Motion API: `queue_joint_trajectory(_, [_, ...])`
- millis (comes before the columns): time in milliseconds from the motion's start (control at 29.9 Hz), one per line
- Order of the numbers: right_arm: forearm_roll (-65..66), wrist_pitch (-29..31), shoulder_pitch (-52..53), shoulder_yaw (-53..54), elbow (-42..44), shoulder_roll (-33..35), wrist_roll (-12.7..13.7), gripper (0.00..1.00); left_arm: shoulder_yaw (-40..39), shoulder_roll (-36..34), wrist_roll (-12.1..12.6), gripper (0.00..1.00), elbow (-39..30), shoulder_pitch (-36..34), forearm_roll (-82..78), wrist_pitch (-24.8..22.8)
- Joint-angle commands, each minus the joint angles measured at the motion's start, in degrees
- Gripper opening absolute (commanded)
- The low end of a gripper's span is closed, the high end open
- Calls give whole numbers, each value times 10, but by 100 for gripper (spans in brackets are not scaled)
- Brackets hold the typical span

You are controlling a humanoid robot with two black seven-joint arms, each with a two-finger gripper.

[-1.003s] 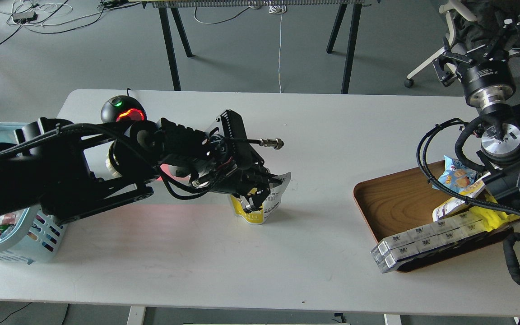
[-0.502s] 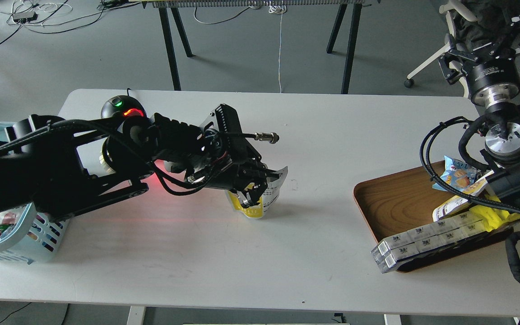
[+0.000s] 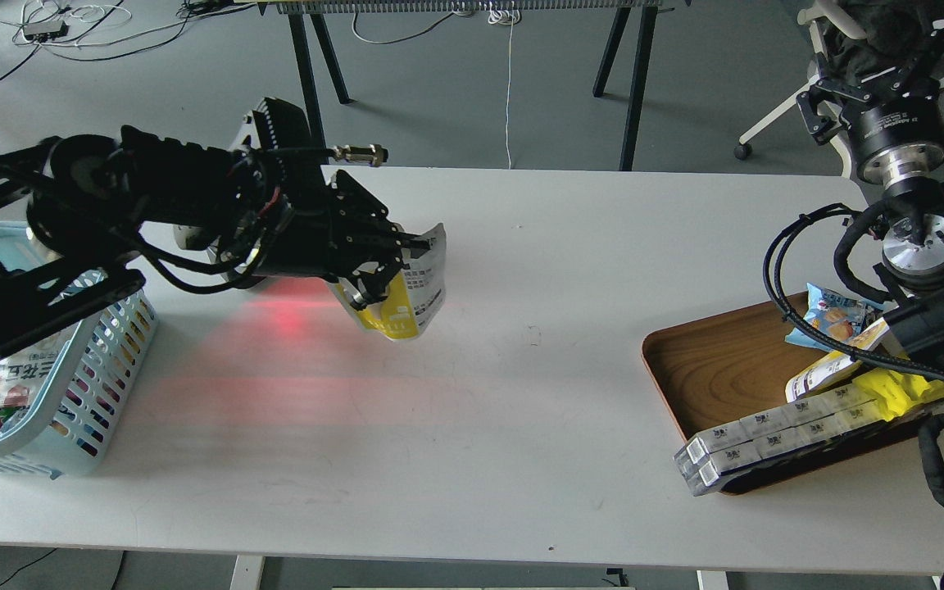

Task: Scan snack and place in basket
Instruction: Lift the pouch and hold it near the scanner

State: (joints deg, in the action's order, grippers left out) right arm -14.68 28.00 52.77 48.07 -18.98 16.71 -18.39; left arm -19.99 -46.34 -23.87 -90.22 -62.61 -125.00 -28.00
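Observation:
My left gripper (image 3: 390,256) is shut on the top of the snack (image 3: 421,283), a yellow-and-white pouch with its white printed back facing me. The pouch hangs tilted, lifted off the table left of centre. The light blue basket (image 3: 87,385) stands at the table's left edge, below my left arm, with packets inside. My right gripper (image 3: 890,70) is raised at the far right, beyond the table's far corner, open and empty.
A red glow (image 3: 283,319) falls on the table under my left wrist. The brown wooden tray (image 3: 718,369) at the right holds a blue snack packet (image 3: 828,319), a long yellow pack (image 3: 898,393) and white boxes (image 3: 767,438). Table legs and cables lie beyond the far edge.
My left gripper has lifted the pouch off the table and carried it left and away from me, toward the basket. The right arm has hardly moved.

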Motion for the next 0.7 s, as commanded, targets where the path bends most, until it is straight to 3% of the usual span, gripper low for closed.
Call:
queue_joint_trajectory(0, [0, 0, 0, -1, 0, 0, 0, 99, -1, -36, -14, 0, 6, 1, 0, 0])
queue_joint_trajectory(268, [0, 0, 4, -1, 0, 1, 0, 99, 3, -44, -17, 0, 53, 16, 0, 0])
queue_joint_trajectory(669, [0, 0, 3, 0, 0, 10, 0, 99, 3, -48, -17, 0, 65, 18, 0, 0])
